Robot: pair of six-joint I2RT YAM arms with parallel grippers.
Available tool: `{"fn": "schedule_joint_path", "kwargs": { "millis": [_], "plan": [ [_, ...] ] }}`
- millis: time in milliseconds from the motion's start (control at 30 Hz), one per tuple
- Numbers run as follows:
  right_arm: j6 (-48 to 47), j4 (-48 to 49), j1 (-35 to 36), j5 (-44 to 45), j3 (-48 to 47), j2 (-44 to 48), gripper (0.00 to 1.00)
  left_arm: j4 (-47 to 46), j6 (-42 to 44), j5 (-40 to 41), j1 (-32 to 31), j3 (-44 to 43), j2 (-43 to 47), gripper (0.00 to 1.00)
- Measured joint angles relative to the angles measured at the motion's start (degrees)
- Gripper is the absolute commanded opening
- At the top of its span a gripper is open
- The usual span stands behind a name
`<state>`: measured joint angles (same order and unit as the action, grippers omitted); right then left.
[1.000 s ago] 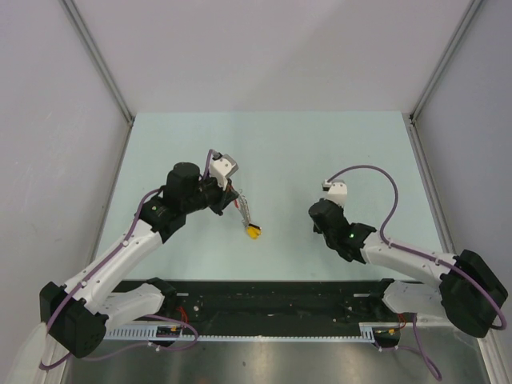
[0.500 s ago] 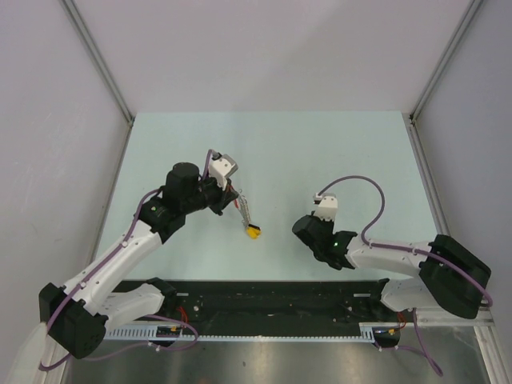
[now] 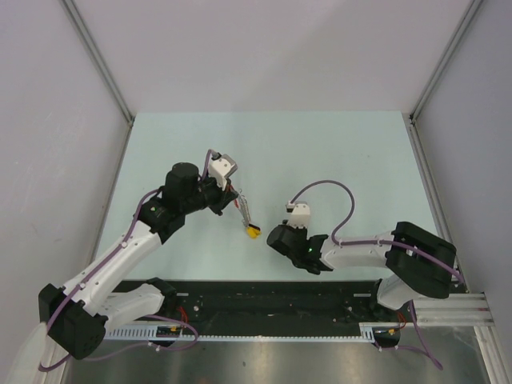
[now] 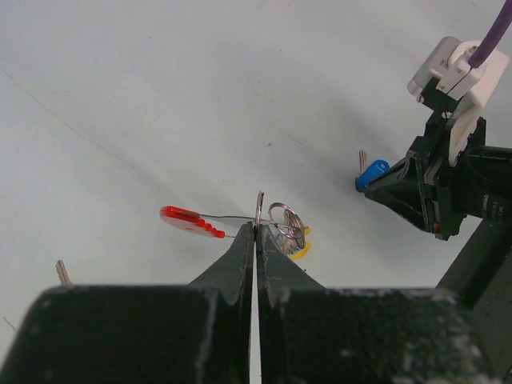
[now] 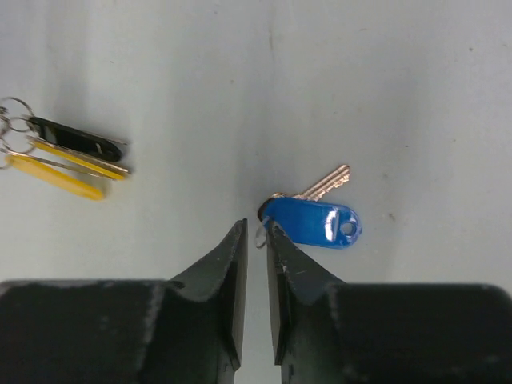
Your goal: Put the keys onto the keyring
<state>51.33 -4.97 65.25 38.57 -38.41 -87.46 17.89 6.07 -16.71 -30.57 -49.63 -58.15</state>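
My left gripper (image 4: pixel 257 226) is shut on the keyring (image 4: pixel 286 225), pinching its thin wire. A red piece (image 4: pixel 192 222) sticks out to the left and yellow tags (image 4: pixel 301 245) hang behind. In the top view the keyring (image 3: pixel 246 216) dangles below the left gripper (image 3: pixel 236 200). A blue-capped key (image 5: pixel 314 222) with a silver blade sits at my right gripper's fingertips. That gripper's jaws stand a narrow gap apart, with the key's small ring at their tips. The left wrist view shows the blue key (image 4: pixel 370 174) at the right gripper's tips (image 4: pixel 387 181).
The keyring's yellow and black tags (image 5: pixel 68 156) show at the far left of the right wrist view. A silver key blade (image 4: pixel 61 274) lies on the pale green table (image 3: pixel 336 152) at the left wrist view's lower left. Grey walls enclose the table.
The right arm has swung left across the table, close to the hanging keyring, and its jaws have parted slightly. The left arm and keyring have stayed put.
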Motion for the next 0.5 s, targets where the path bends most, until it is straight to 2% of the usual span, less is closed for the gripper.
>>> {"fn": "schedule_joint_path", "kwargs": {
  "millis": [100,167,367,500],
  "plan": [
    [-1.14,0.2,0.0,-0.52,-1.03,0.24,0.43,0.0,0.0,0.0,0.0,-0.02,0.04,0.0],
    [-1.68,0.07,-0.04,-0.96,-1.16,1.25,0.46,0.0,0.0,0.0,0.0,0.0,0.07,0.0],
    [-8.17,-1.84,-2.78,-6.4,-1.25,9.6,0.47,0.0,-0.02,0.0,0.0,0.0,0.09,0.01],
    [-15.56,-4.11,-8.81,-13.35,-1.31,14.91,0.49,0.0,0.0,0.0,0.0,-0.02,0.09,0.0]
  ]
}}
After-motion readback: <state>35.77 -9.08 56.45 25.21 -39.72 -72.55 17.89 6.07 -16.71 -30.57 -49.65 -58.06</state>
